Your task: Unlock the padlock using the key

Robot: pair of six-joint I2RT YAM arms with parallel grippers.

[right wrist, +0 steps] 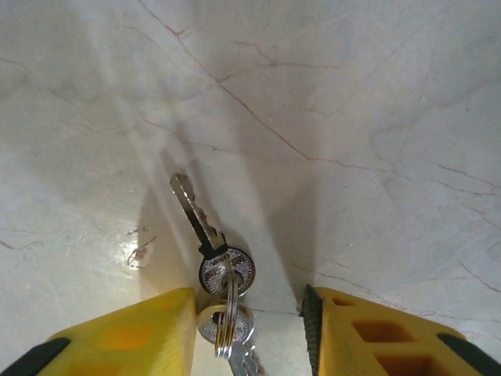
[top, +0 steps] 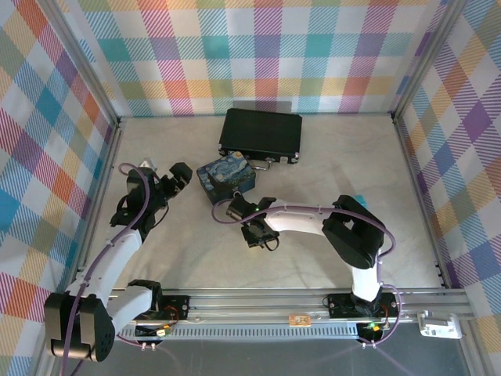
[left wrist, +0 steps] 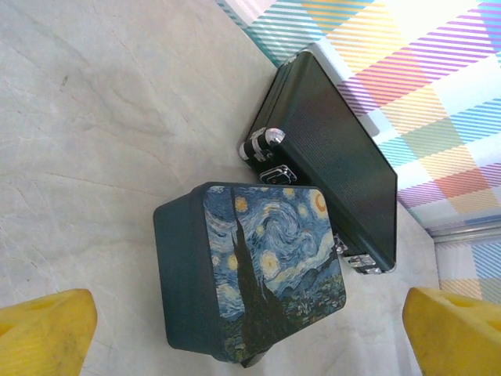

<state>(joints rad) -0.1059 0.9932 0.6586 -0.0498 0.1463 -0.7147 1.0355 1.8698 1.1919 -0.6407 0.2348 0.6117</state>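
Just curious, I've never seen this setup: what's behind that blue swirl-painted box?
A flat black case lies behind the blue box, silver latches along its near edge. The box covers part of that edge, so anything tucked there is hidden.

From above, the light is bright and even. The arms drop only soft, pale shadows on the floor (top: 313,157). In the left wrist view the wall (left wrist: 423,23) at 1 o'clock is bright, but its colours still show clearly. The left fingers (left wrist: 43,333) at 7 and 5 o'clock look fuzzy. In the right wrist view the key (right wrist: 205,235) is sharp, with soft grey shadows beside it. A shiny spot sits at 8 o'clock. The right fingers (right wrist: 117,337) along the bottom are blurry.
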